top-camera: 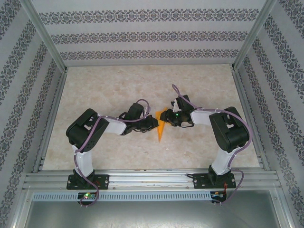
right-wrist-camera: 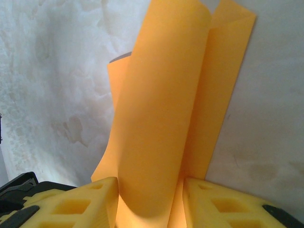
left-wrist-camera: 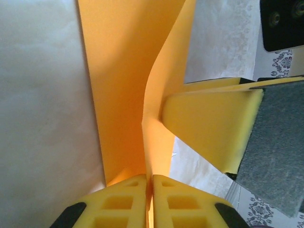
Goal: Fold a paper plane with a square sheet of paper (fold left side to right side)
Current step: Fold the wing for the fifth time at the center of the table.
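Note:
The orange sheet of paper (top-camera: 161, 129) lies mid-table between both arms, folded into a narrow wedge with its tip pointing toward the near edge. My left gripper (top-camera: 154, 124) comes in from the left. In the left wrist view its yellow fingers (left-wrist-camera: 128, 199) are shut on a raised flap of the paper (left-wrist-camera: 123, 71). My right gripper (top-camera: 170, 117) reaches in from the right. Its fingers (right-wrist-camera: 95, 199) stand apart, with a bowed fold of the paper (right-wrist-camera: 161, 95) rising between them. One right finger (left-wrist-camera: 209, 128) rests against the flap in the left wrist view.
The table top (top-camera: 118, 90) is pale marbled stone inside a metal frame, with patterned walls on three sides. Both arm bases are bolted to the rail (top-camera: 152, 179) at the near edge.

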You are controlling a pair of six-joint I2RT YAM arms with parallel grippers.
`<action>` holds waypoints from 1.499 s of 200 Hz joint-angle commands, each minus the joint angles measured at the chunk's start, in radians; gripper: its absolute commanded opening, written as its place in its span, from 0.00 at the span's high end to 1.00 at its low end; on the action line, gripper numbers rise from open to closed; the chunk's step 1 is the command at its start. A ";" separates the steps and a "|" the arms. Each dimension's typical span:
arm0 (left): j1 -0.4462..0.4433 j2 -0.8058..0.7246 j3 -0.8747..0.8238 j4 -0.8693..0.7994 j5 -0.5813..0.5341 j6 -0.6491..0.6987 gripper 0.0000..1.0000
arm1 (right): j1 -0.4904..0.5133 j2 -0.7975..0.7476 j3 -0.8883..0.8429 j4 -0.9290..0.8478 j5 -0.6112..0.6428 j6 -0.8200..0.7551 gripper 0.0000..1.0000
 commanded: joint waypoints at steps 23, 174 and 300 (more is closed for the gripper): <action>0.017 0.022 0.030 -0.061 -0.015 0.053 0.90 | 0.024 0.061 -0.002 -0.089 0.069 -0.038 0.57; 0.028 0.072 0.050 -0.108 -0.038 0.098 0.97 | 0.030 0.078 0.022 -0.115 0.066 -0.049 0.57; 0.030 0.092 0.067 -0.242 -0.112 0.120 1.00 | 0.022 0.016 0.036 -0.125 0.043 -0.043 0.57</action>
